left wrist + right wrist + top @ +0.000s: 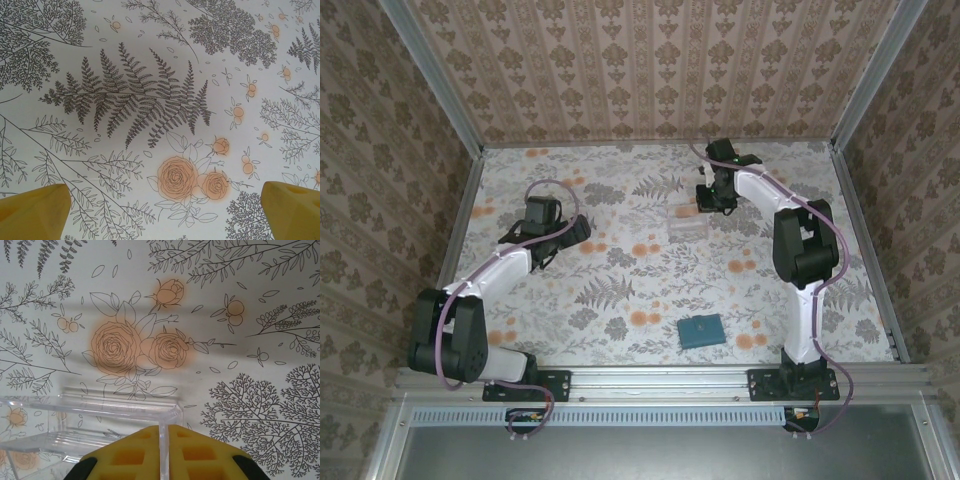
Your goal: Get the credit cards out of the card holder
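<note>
Beneath the left gripper (165,190), whose pads (35,210) are yellow, a white cloth (150,40) printed with grey ferns and orange roses is seen, a colourless clear box (100,412) beside the yellow-padded right gripper (163,432), and a teal card holder (700,330) well apart from both.

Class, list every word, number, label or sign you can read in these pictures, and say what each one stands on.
No text can be read in any view.
The card holder shows a plain teal face.
The clear plastic box carries no label.
The floral table cover is pattern only, with no words.
</note>
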`<state>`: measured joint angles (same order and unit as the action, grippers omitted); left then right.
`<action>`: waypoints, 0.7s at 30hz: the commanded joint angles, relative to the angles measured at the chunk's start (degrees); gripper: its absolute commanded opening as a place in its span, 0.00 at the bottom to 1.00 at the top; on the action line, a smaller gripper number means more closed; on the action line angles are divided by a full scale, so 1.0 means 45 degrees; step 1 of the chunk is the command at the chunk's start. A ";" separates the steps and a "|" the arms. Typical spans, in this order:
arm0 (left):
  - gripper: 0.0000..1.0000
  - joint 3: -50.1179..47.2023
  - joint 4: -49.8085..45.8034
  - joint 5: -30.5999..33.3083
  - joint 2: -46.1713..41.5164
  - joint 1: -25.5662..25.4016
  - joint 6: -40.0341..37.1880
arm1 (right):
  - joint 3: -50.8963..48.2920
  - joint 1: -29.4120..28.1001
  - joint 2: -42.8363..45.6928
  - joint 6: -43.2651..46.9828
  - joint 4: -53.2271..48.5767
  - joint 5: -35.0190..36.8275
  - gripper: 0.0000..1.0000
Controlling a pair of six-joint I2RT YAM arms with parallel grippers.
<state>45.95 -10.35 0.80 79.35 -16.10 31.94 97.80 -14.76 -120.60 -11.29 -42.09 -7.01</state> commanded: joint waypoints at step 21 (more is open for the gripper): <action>0.99 0.0458 -0.0472 -0.0549 0.0116 -0.0036 -0.0338 | -0.0224 -0.2519 0.0332 -0.4725 -0.0528 0.2913 0.14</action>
<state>46.09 -10.94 -0.67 79.42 -16.10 31.75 97.67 -26.17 -120.07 -30.50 -42.70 3.31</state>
